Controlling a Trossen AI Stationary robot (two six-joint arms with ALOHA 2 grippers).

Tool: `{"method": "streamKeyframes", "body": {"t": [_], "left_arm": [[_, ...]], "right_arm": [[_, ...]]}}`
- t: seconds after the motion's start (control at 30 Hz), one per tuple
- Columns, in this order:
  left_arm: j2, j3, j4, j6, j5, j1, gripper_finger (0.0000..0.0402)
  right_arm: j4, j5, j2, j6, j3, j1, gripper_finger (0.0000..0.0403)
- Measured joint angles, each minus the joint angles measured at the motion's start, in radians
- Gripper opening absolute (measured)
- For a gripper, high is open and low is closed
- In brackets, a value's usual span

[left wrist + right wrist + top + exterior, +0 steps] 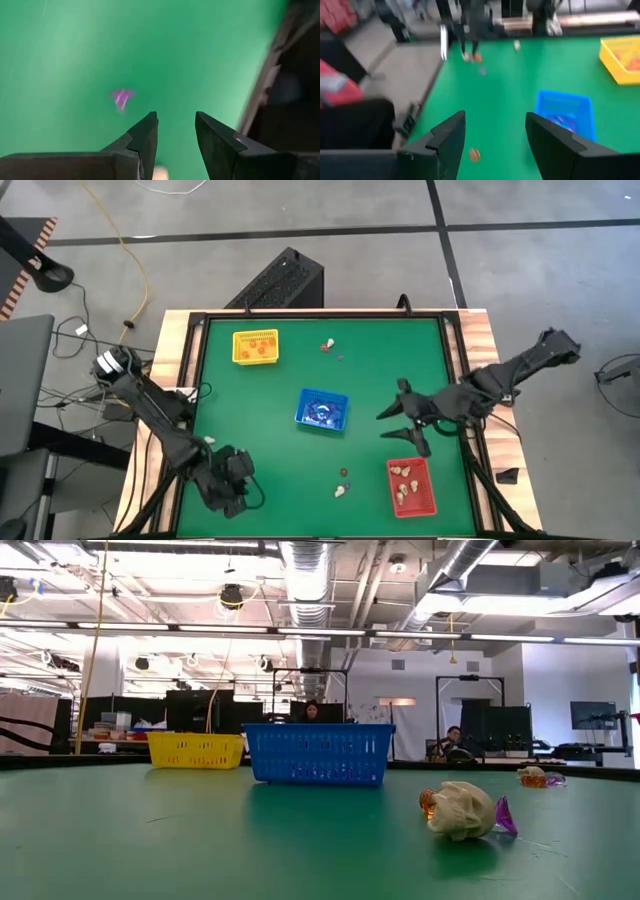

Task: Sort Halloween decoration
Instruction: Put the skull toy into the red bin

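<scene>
Loose Halloween trinkets lie on the green table. A cream one (341, 490) and a dark one (343, 472) lie near the front; in the low view the cream piece (458, 810) rests on its side. A cream and a purple piece (328, 345) lie at the far side. My left gripper (235, 490) hovers over the near left corner, open (175, 130), with a blurred purple trinket (121, 98) on the mat ahead of it. My right gripper (386, 425) stands open (495, 130) above the mat, right of the blue tray, nothing between its fingers.
A yellow tray (255, 347) holding orange pieces stands at the far left. The blue tray (322, 409) with dark pieces is in the middle, and a red tray (411, 485) with cream pieces at the near right. Bare mat lies between the trays.
</scene>
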Motion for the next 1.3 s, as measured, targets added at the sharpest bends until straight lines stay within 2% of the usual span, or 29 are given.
{"method": "streamKeyframes", "body": {"t": [0.2, 0.33, 0.43, 0.57, 0.87, 1.03, 1.3], "left_arm": [[0.125, 0.140, -0.171, -0.115, 0.080, -0.051, 0.0121], [0.155, 0.199, -0.438, -0.305, 0.019, -0.057, 0.0121], [0.139, 0.200, -0.569, -0.310, 0.049, -0.001, 0.0121], [0.113, 0.158, -0.698, -0.183, 0.122, 0.100, 0.0121], [0.107, 0.005, -0.685, 0.289, 0.319, 0.304, 0.0121], [0.106, -0.001, -0.695, 0.414, 0.323, 0.356, 0.0137], [0.106, -0.010, -0.746, 0.485, 0.300, 0.395, 0.0200]], "right_arm": [[0.306, 0.124, 0.016, 0.013, -0.159, 0.159, 0.0239], [0.402, 0.227, 0.100, 0.004, -0.190, 0.239, 0.0239], [0.412, 0.249, 0.154, -0.027, -0.164, 0.253, 0.0239], [0.416, 0.249, 0.195, -0.016, -0.112, 0.251, 0.0239], [0.408, 0.222, 0.212, -0.133, -0.078, 0.248, 0.0239], [0.384, 0.222, 0.202, -0.215, -0.078, 0.227, 0.0239], [0.341, 0.221, 0.201, -0.222, -0.078, 0.149, 0.0239]]}}
